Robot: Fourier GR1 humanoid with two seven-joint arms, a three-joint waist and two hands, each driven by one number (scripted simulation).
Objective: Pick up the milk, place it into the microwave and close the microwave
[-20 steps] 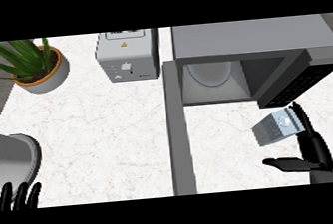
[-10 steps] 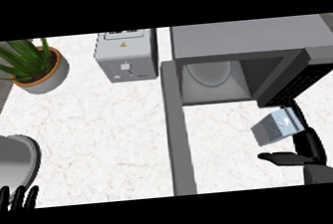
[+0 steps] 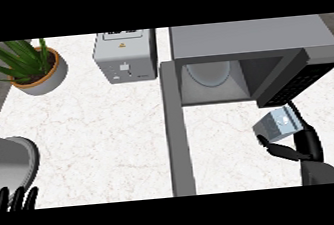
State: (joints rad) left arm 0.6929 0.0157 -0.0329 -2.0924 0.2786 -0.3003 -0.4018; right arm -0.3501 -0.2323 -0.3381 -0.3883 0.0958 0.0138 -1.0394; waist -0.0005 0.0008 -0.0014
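Observation:
The milk (image 3: 277, 124), a small grey-white carton, lies tilted on the counter (image 3: 105, 135) in front of the open microwave (image 3: 252, 41), just below its dark control panel (image 3: 295, 82). My right hand (image 3: 305, 145) is at the carton's near right side. Its fingers run up the right face and its thumb presses the near lower corner, pinching the carton. The microwave's cavity (image 3: 210, 78) stands open, with a round plate inside. Its door (image 3: 176, 129) swings out toward me as a long grey bar. My left hand (image 3: 11, 198) rests open at the lower left edge, fingers up.
A potted plant (image 3: 39, 70) stands at the back left, and a grey boxy appliance (image 3: 125, 57) sits beside the microwave. A large grey rounded vessel (image 3: 4, 166) shows at the left edge. The open door splits the counter into a left and a right part.
My right hand has closed in on the milk, the thumb coming up against its near corner. The carton has barely shifted. My left hand has stayed at rest.

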